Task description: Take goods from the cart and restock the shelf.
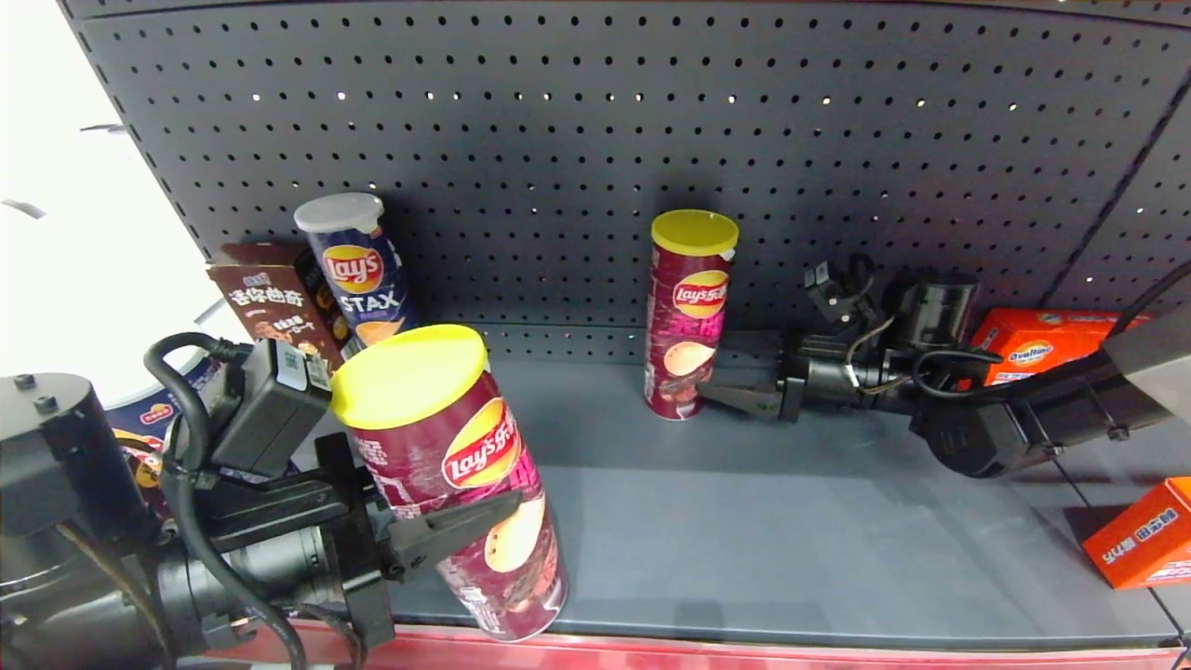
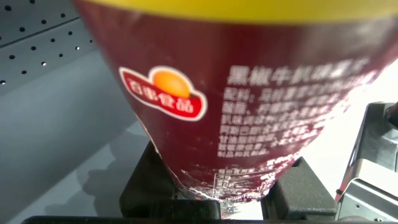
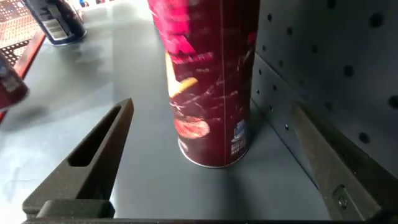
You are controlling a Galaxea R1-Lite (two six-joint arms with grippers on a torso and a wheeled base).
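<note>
Two maroon chip cans with yellow lids were in play when I looked. One of them, the back can (image 1: 689, 307), stood upright on the shelf (image 1: 791, 540) close to the pegboard. The right gripper (image 1: 735, 372) sat low beside it with its fingers spread wide, the tips just at the can's base and nothing clamped. I'd call that one still to be grasped; the arm was just moving in. The front can (image 1: 447, 447) was in the left gripper (image 1: 447, 526), fingers closed tight around its middle. It was tilted, with its bottom end down at the shelf's front lip, and I couldn't tell if it was actually touching. So by my guess that one was maybe half done, since it needed standing up, sliding in and letting go. Off to the left at the back were a blue can (image 1: 358, 274) and a brown box (image 1: 270, 307), with some orange boxes (image 1: 1042, 349) over on the right. How many more were to come, no idea.
</note>
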